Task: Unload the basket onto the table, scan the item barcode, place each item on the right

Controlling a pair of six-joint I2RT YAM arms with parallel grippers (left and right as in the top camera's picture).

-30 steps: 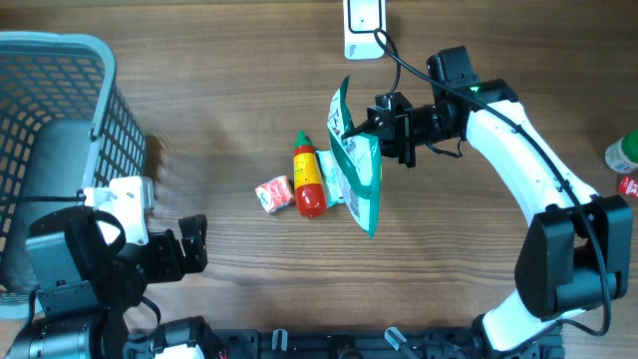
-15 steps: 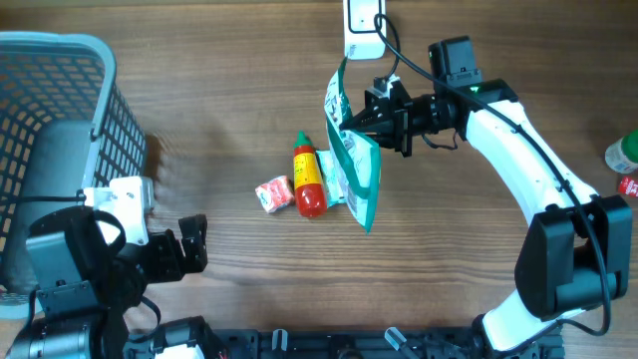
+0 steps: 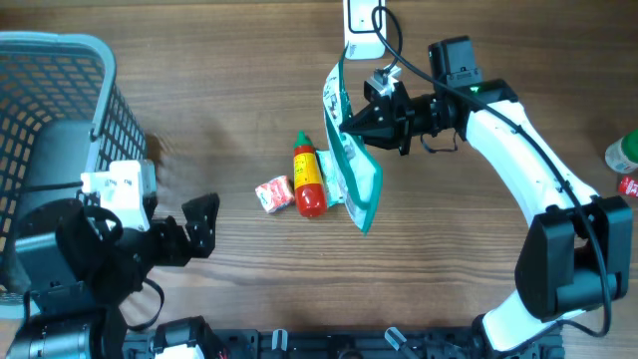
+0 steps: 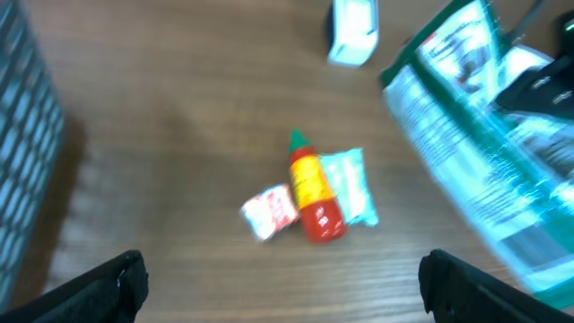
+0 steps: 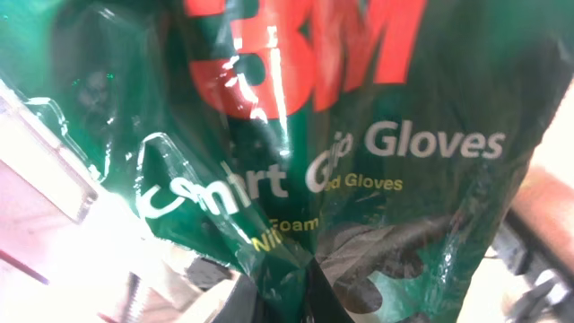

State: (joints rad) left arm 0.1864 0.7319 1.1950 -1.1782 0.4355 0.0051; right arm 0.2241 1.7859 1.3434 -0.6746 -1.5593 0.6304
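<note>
Holding the green glove packet [image 3: 359,179] pinched tight near its middle, the right hand [image 3: 351,127] has it in the upper middle of the overhead view, just below the white scanner [image 3: 363,25]. The step appears to be presenting the packet. The next move probably calls for turning its barcode side toward the scanner. At lower left the left hand [image 3: 204,221] stands wide and empty over the counter [image 3: 219,110].
</note>
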